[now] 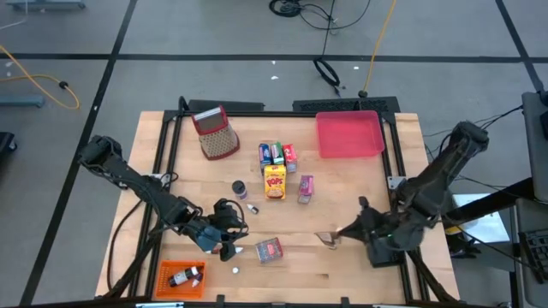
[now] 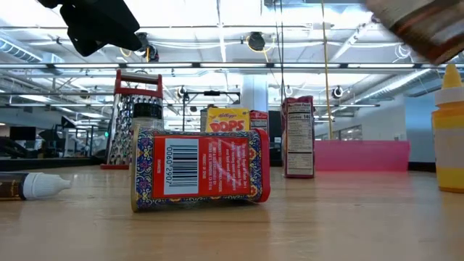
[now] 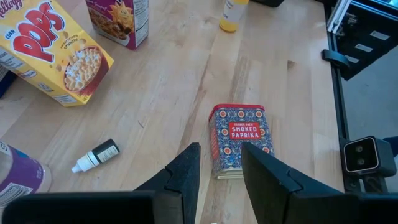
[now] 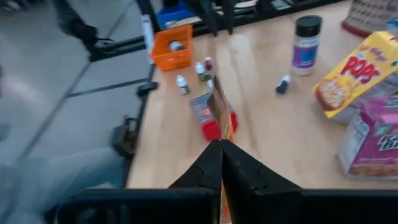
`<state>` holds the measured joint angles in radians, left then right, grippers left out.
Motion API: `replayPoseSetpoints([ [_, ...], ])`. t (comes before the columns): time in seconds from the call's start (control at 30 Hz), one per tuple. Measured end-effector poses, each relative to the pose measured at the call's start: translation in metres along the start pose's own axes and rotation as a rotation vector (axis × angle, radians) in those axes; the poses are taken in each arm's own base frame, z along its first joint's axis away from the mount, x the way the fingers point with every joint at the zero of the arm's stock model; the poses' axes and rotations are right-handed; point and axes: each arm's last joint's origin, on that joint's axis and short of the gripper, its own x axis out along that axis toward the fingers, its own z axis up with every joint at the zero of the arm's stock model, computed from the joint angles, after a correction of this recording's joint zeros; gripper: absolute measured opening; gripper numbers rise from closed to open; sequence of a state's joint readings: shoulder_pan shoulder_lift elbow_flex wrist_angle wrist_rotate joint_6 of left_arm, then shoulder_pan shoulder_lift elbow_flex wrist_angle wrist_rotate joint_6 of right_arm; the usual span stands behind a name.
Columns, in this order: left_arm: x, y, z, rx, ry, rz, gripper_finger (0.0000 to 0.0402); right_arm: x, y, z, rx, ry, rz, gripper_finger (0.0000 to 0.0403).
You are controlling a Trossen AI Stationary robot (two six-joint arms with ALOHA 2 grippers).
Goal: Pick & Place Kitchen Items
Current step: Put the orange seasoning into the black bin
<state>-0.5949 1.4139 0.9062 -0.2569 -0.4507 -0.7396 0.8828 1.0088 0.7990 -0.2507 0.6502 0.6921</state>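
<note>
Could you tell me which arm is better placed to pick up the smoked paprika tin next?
Probably the left. Its tool is open and empty, aimed at the paprika tin lying just ahead on the table. The right tool is shut on a thin brown packet, so it is occupied.

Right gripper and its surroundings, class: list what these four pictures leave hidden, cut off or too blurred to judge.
1. Right gripper: shut on a thin brown piece; right wrist view blurred, so the piece stays unidentified.
2. Paprika tin: partly hidden behind that piece.
3. Yellow bottle: cut by the low view's edge.
4. Orange tray: contents too small in the high view.
</note>
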Motion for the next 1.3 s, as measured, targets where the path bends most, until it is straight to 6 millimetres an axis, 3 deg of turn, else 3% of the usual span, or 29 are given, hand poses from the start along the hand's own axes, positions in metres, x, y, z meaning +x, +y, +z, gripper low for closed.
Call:
replayPoseSetpoints([
  [0.2,0.000,0.000,0.000,-0.001,0.000,0.000,0.0120,-0.032,-0.008,-0.003,0.086,0.079,0.070,0.0000],
  [0.4,0.000,0.000,0.000,-0.006,0.000,0.000,0.0120,-0.049,-0.020,-0.012,0.174,0.211,0.057,0.0000],
  [1.0,0.000,-0.002,0.002,-0.019,-0.022,-0.014,0.0120,-0.072,-0.050,-0.025,0.332,0.535,-0.015,0.0000],
  [1.3,0.000,-0.002,0.002,-0.015,-0.022,-0.014,0.0120,-0.077,-0.060,-0.029,0.309,0.576,-0.108,0.0000],
])
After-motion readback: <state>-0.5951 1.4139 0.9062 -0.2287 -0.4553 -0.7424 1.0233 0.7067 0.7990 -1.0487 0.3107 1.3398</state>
